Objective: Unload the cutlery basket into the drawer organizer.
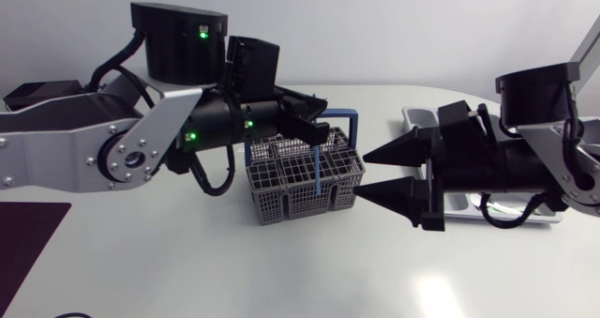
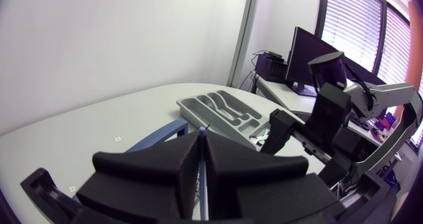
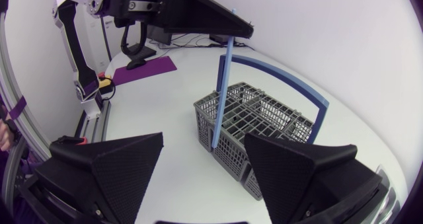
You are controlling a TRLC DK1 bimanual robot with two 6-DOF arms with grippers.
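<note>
Black wedge fingers of left gripper (image 1: 315,138) pressed together from both sides on the upper end of a thin blue cutlery piece (image 1: 319,173). Held upright just right of frame centre in the head view, lower end down at the grey mesh cutlery basket (image 1: 300,191); touching the mesh or not, cannot tell. Blue handle (image 1: 349,121) arched over the basket, standing up behind the held piece.

Right of centre, right gripper (image 1: 386,173) with fingers spread wide, nothing between them, tips aimed at the basket's right side and just short of it. From the right wrist, basket ahead of the spread fingers (image 3: 119,168), blue piece hanging at its nearest corner.

Grey drawer organizer (image 1: 417,119) at the right of the frame, largely hidden behind the right arm, apart from the basket. From the left wrist, organizer lying flat beyond the closed gripper, shaped compartments showing.

White worktop (image 1: 187,271) under all of it; dark purple mat (image 1: 28,238) at the lower left corner.
</note>
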